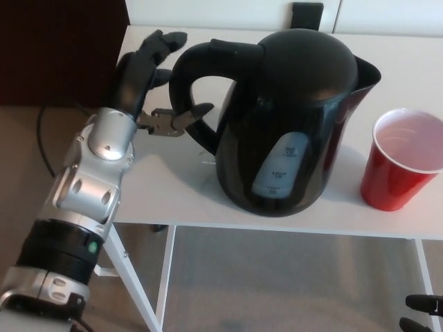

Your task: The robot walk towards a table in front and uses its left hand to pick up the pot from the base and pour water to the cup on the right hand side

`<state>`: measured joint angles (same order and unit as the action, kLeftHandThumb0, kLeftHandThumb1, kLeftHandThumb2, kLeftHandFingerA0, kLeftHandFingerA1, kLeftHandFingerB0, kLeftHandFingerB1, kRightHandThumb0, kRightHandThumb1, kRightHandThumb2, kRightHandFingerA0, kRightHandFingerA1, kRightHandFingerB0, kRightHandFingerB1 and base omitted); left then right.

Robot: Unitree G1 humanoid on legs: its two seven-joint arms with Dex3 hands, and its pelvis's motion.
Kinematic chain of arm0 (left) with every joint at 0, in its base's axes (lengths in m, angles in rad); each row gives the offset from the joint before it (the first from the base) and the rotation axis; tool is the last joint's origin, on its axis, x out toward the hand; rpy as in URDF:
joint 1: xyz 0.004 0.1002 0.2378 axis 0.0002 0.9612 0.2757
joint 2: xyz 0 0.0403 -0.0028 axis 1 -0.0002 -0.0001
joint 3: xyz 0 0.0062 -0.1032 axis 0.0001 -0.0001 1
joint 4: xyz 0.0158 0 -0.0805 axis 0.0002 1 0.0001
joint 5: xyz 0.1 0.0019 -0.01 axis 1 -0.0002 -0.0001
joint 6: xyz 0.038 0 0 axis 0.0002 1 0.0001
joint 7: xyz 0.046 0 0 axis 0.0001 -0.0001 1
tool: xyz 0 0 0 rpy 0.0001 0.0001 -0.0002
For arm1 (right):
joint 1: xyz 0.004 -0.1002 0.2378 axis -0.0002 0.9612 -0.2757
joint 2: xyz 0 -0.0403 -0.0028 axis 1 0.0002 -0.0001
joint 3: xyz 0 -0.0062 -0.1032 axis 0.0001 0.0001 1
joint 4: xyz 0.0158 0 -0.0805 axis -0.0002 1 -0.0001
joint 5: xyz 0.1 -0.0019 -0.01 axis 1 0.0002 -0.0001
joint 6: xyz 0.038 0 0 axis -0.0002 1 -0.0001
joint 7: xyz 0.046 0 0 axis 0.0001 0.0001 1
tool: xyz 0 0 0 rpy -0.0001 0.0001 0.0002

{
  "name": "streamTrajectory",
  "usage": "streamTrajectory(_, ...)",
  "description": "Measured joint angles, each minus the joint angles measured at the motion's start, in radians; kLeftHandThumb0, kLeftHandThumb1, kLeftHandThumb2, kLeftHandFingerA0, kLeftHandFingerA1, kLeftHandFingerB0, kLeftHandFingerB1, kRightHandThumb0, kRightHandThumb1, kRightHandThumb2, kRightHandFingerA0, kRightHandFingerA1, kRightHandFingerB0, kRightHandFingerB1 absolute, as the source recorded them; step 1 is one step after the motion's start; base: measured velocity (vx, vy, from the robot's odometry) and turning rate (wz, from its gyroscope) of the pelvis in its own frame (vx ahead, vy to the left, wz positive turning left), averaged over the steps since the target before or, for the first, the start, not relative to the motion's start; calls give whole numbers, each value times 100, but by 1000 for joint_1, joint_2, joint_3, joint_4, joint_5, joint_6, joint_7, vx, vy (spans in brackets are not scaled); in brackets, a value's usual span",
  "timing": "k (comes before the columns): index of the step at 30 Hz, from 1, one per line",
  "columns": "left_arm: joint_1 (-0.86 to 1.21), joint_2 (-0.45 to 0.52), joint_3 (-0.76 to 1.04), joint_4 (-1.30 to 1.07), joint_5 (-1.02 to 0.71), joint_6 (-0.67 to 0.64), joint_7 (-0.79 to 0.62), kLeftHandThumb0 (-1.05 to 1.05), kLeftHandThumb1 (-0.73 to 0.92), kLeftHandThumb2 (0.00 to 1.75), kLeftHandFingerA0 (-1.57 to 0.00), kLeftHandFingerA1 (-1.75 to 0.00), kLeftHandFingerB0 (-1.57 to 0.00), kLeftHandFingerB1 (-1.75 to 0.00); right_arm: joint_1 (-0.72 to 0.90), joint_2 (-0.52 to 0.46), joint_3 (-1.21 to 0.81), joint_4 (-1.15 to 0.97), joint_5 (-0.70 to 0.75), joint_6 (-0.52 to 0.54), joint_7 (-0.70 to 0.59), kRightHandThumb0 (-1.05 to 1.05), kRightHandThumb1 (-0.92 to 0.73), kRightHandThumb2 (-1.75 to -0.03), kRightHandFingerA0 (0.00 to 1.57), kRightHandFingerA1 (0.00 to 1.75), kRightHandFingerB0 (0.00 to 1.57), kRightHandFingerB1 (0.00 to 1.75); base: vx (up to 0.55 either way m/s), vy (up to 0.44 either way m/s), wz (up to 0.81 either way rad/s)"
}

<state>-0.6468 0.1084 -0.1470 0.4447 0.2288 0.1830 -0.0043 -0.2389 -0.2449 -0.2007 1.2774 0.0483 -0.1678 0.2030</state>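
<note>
The black kettle (pixel 291 117) stands upright on the white table (pixel 408 62), its handle (pixel 190 76) facing left and its spout facing right. My left hand (pixel 149 76) sits just left of the handle, open. Its fingers (pixel 160 43) are spread clear of the grip, and its thumb (pixel 183 119) points at the lower part of the handle. The red cup (pixel 401 159) stands to the right of the kettle, apart from it, with clear liquid inside. A dark bit of my right hand (pixel 420 310) shows at the bottom right corner. No base is visible under the kettle.
A black cord (pixel 45 149) trails on the floor left of the table. A small dark object (pixel 306 15) sits at the table's back edge. The table's front edge (pixel 277 229) runs just below the kettle and cup.
</note>
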Motion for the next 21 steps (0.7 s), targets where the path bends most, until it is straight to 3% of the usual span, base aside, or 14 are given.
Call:
streamTrajectory(6, -15, 7, 5, 4, 2, -8, 7, -44, 47, 54, -41, -39, -28, -31, -3, 0, 2, 0, -3, 1, -4, -49, -28, -55, 91, 80, 71, 65, 0, 0, 0)
streamTrajectory(7, -16, 7, 5, 5, 2, -11, 8, -44, 47, 54, -41, -39, -27, -31, -3, 0, 2, 0, -3, 1, -4, -52, -16, -75, 87, 84, 65, 69, 0, 0, 0)
streamTrajectory(8, -19, 7, 5, 10, 2, -15, 10, -44, 47, 54, -41, -39, -27, -31, -3, 0, 3, 0, -3, 1, -4, -52, -16, -75, 87, 84, 65, 69, 0, 0, 0)
streamTrajectory(9, -22, 6, 5, 14, 2, -17, 11, -48, 46, 54, -41, -39, -27, -31, -3, 0, 3, 0, -4, 1, -4, -48, -27, -55, 88, 83, 71, 66, 0, 0, 0)
streamTrajectory(12, -39, 2, 4, 35, 2, -26, 16, -49, 46, 54, -41, -38, -29, -31, -3, 0, 2, 0, -3, 1, -4, -49, -27, -56, 90, 82, 72, 65, 0, 0, 0)
streamTrajectory(13, -44, 2, 4, 40, 3, -27, 17, -57, 40, 69, -37, -47, -24, -39, -3, 0, 2, 0, -3, 1, -4, -46, -28, -56, 89, 82, 71, 66, 0, 0, 0)
streamTrajectory(20, -79, -16, 0, 86, 4, -37, 24, -57, 39, 68, -38, -46, -26, -39, -6, 0, -4, 0, -2, 2, -1, -48, -28, -55, 84, 82, 74, 65, 0, 0, 0)
streamTrajectory(21, -82, -21, -1, 90, 4, -37, 26, -50, 45, 54, -41, -39, -28, -31, -6, 0, -4, 0, -2, 2, -1, -56, -20, -74, 81, 83, 72, 71, 0, 0, 0)
